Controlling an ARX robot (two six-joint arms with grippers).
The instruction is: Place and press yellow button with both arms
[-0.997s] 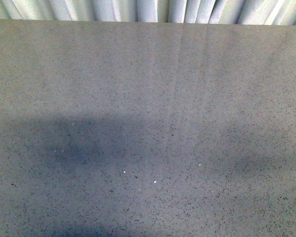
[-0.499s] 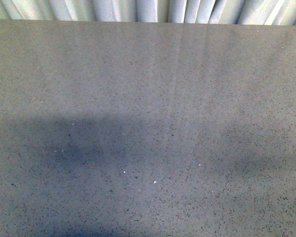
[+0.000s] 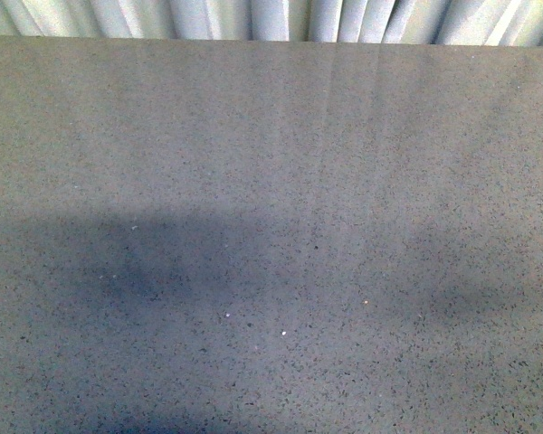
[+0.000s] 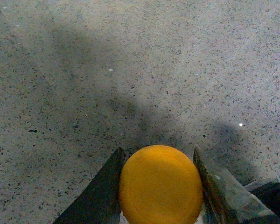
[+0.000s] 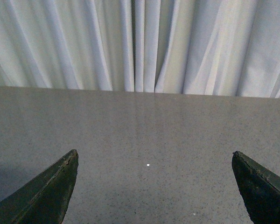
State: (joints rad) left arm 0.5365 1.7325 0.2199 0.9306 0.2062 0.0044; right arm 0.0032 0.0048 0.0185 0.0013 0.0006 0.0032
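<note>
The left gripper (image 4: 157, 151) has its jaws clamped on the yellow button (image 4: 159, 184) over the speckled grey surface (image 3: 271, 181) (whether it touches down is unclear), so placing looks unfinished and pressing remains. The right gripper (image 5: 154, 153) hangs empty, jaws wide apart. No writing or brand is legible.

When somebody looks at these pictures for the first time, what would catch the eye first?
The round yellow domed button stands out, gripped between the dark fingers of the left end effector, against the speckled grey tabletop. The right end effector is wide open and empty, facing a pleated white curtain.
</note>
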